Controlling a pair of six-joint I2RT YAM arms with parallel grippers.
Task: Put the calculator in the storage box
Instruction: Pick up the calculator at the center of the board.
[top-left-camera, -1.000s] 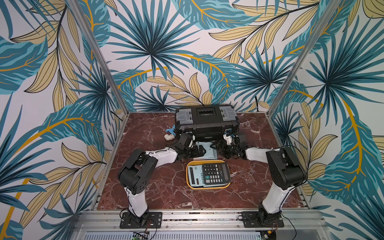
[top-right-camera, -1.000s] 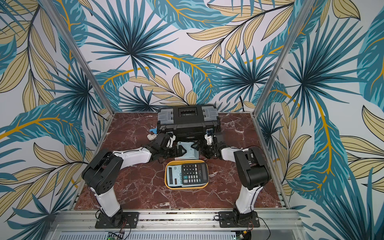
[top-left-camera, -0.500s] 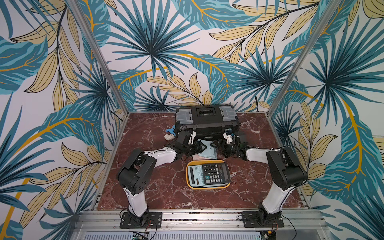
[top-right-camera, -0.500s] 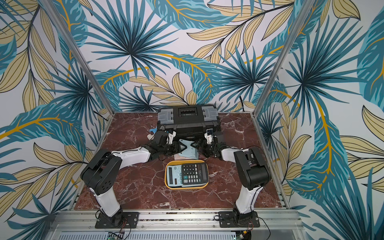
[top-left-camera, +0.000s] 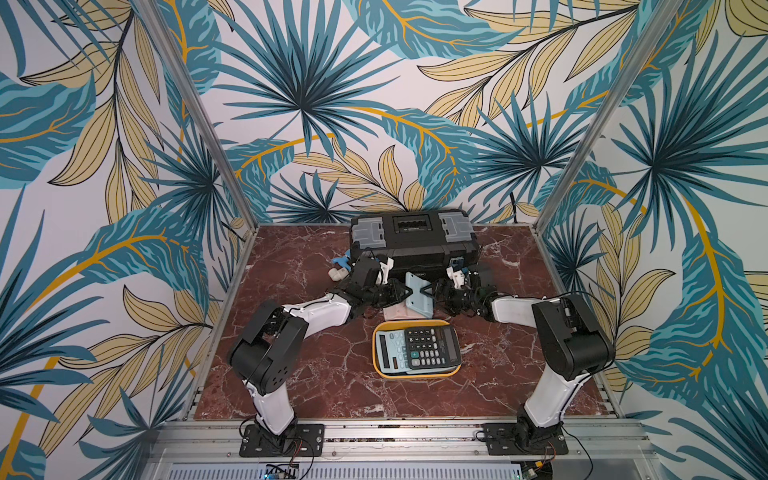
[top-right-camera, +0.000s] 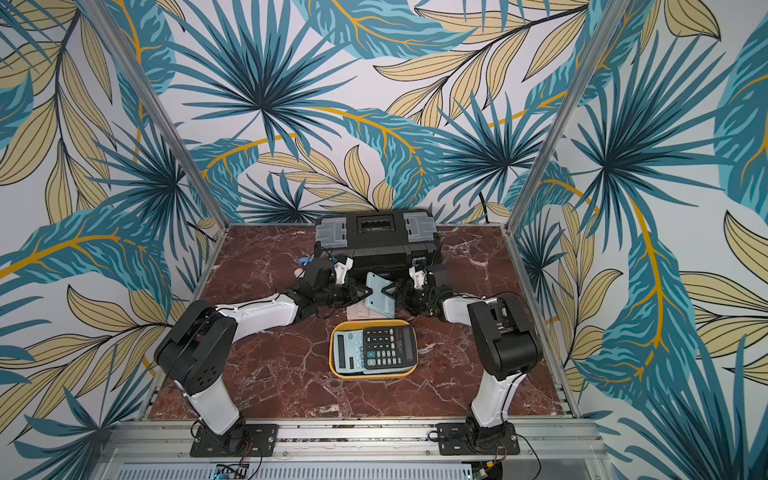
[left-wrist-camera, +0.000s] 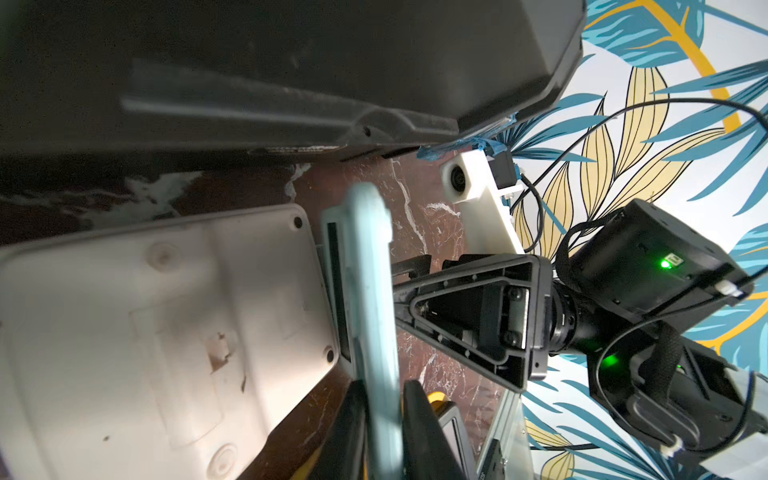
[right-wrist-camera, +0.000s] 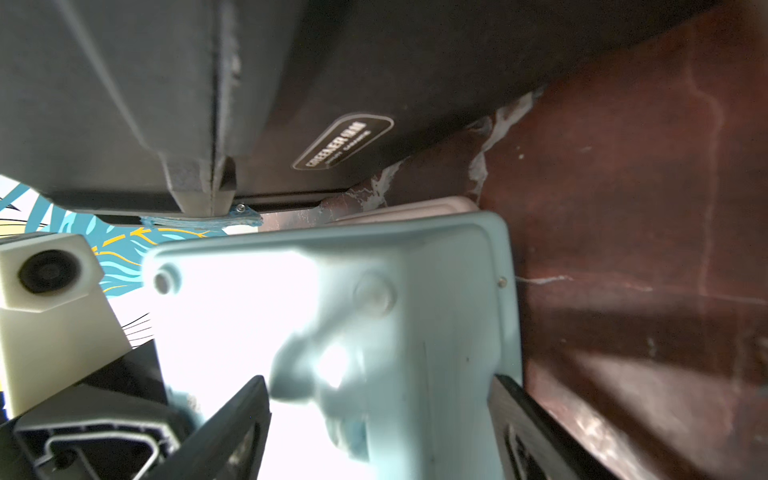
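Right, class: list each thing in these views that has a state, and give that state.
Toolbox: closed.
Tray: holds black calculator atop pale calculator.
Blue calculator: up on edge, back showing, between both grippers.
White calculator: face down on table.
Left gripper: shut on blue calculator.
Right gripper: jaws wide at blue calculator; grip unclear.

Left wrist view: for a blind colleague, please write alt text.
The left gripper pinches a light blue calculator standing on edge; the right gripper meets its far face. A white calculator lies face down beside it on the table, near a black toolbox.
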